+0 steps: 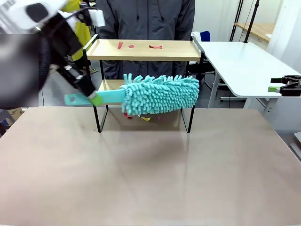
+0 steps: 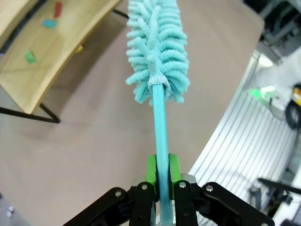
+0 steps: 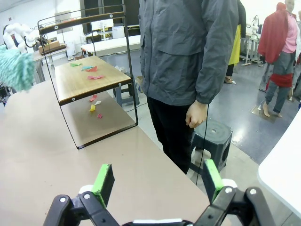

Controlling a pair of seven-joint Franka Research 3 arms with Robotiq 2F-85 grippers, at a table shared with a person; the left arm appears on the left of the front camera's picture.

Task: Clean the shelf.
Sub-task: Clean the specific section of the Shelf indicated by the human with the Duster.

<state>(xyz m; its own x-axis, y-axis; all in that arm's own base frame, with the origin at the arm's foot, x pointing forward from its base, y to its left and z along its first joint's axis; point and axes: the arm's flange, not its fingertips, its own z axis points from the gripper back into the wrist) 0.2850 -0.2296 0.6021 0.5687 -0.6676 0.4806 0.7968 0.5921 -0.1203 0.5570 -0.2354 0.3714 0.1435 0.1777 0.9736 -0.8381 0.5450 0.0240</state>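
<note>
Here's the left gripper (image 1: 92, 97) coming in from the left side, its jaws clamped tight on the teal handle (image 1: 110, 97) of a fluffy teal duster (image 1: 162, 94). The left wrist view shows it well: both green pads (image 2: 151, 170) press flat on the handle, one on each side, and the duster runs straight out ahead of them. The duster sits roughly level, and its shaggy head hangs in front of the lower tier of the shelf (image 1: 146, 50).

The shelf stands at the middle of the far edge of the brown table (image 1: 141, 179), right in front of a person in a grey jacket (image 1: 146, 19). Red paper scraps (image 1: 155, 46) lie on its top board. From the left wrist camera, the duster's head looks to be over bare table just beside the shelf, though I can't tell whether any fibres touch it. A few more scraps (image 1: 145, 117), yellow and red, lie down at table level under the shelf.

Over on the right, the right gripper (image 1: 277, 88) waits at the picture's edge by the white table (image 1: 240, 61). Its jaws are spread wide and hold nothing, well apart from the shelf
</note>
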